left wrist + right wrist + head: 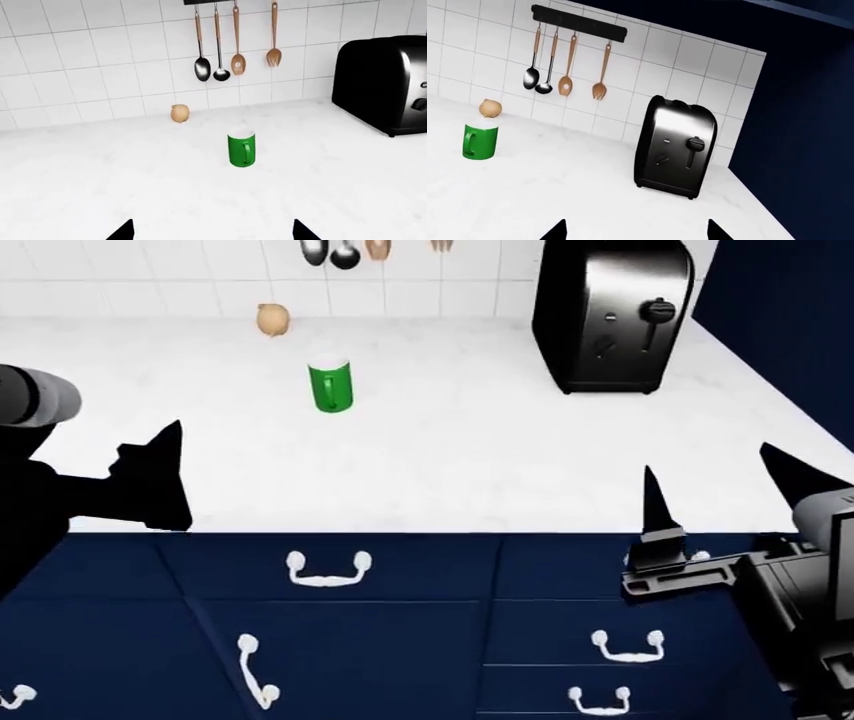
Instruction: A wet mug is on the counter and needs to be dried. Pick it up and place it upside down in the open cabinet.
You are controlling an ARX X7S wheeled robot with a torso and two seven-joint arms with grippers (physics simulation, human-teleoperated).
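The green mug (330, 386) stands upright on the white counter (441, 460), handle toward the front. It also shows in the left wrist view (241, 148) and the right wrist view (480, 140). My left gripper (150, 478) hovers over the counter's front left edge, open and empty, well short of the mug; its fingertips (124, 231) show spread wide. My right gripper (727, 495) is open and empty at the counter's front right edge, far from the mug. The open cabinet is out of view.
A black toaster (611, 315) stands at the back right. A tan onion (272, 318) lies by the tiled wall behind the mug. Utensils (220, 47) hang on a rail above. Navy drawers (400, 630) with white handles are below the counter; a navy wall (807, 125) is at the right.
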